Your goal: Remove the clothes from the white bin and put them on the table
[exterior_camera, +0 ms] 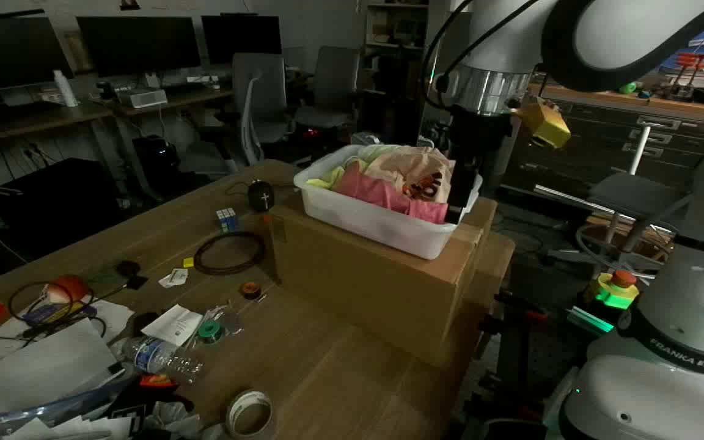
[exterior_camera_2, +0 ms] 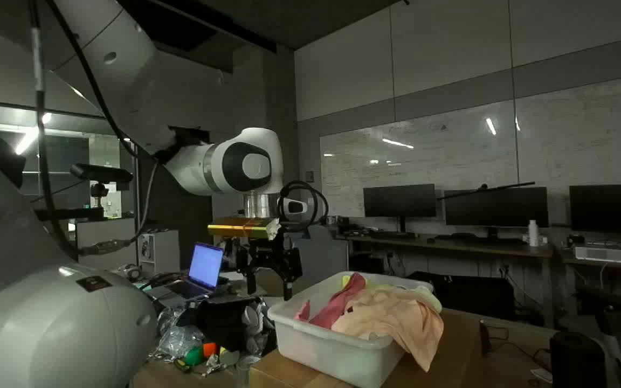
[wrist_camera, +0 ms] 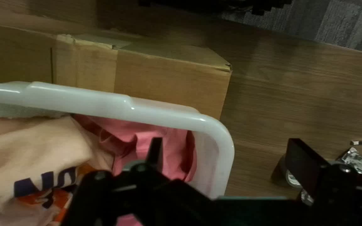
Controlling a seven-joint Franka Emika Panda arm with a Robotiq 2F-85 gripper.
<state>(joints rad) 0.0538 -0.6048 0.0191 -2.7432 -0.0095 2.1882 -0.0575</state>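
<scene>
The white bin [exterior_camera: 376,229] sits on a cardboard box [exterior_camera: 358,287] on the wooden table [exterior_camera: 327,373]; the bin also shows in an exterior view [exterior_camera_2: 337,353] and the wrist view [wrist_camera: 83,99]. It holds a pink cloth [exterior_camera: 367,190], a peach shirt with dark and orange print [exterior_camera: 410,168] and yellow-green cloth [exterior_camera: 327,179]. The peach shirt [exterior_camera_2: 391,312] hangs over one bin wall. My gripper [exterior_camera_2: 269,293] is open and empty above one end of the bin. In the wrist view [wrist_camera: 225,141], one finger is over the pink cloth [wrist_camera: 176,147], the other outside the rim.
The table also bears a cable coil [exterior_camera: 230,252], a Rubik's cube [exterior_camera: 227,219], a water bottle [exterior_camera: 162,359], a tape roll [exterior_camera: 249,415] and papers [exterior_camera: 40,366]. A laptop [exterior_camera_2: 205,267] and plastic clutter [exterior_camera_2: 181,334] lie beyond the gripper.
</scene>
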